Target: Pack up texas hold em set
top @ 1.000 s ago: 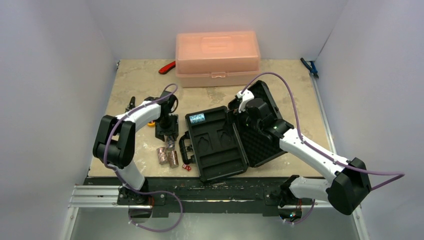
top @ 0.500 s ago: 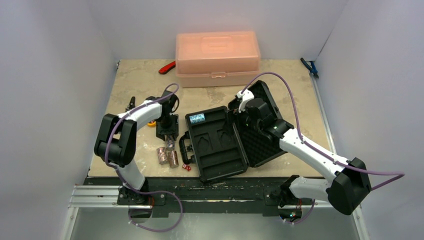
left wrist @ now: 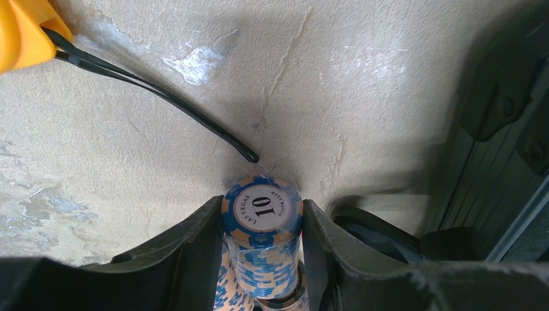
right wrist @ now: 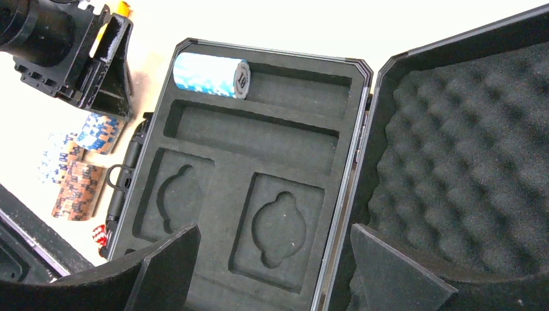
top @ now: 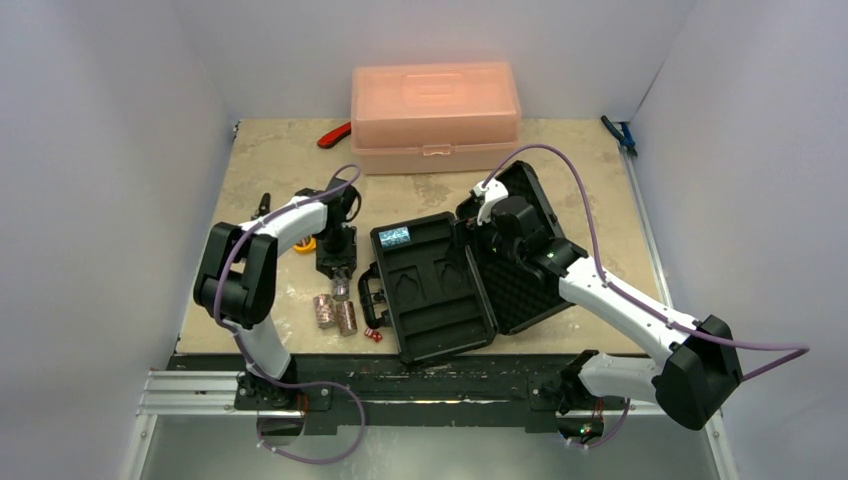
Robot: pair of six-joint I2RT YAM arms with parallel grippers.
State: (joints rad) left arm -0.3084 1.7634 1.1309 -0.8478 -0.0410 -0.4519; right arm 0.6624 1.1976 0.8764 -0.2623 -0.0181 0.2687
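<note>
White walls box in a beige, mottled table (top: 270, 160), with a translucent pink box (top: 435, 115) at its far edge. Your left gripper (left wrist: 261, 204) is clamped on a blue chip stack (left wrist: 262, 272) lying on its side, both fingers (left wrist: 194, 253) pressed against its sides; the end chip reads 10. You have it just left of the briefcase handle (top: 368, 293), and the yellow tape measure (left wrist: 22, 29) sits close by. A reddish-brown stack (right wrist: 78, 188) lies on the table nearer you, and the red dice (right wrist: 100, 234) sit by the case's near-left corner. The black briefcase (top: 435, 290) lies open, its egg-crate foam lid (right wrist: 466, 162) folded back to the right. Another blue stack (right wrist: 210, 74) lies on its side in the far slot. Your right gripper (right wrist: 278, 272) hovers over the case, jaws spread wide and holding nothing.
</note>
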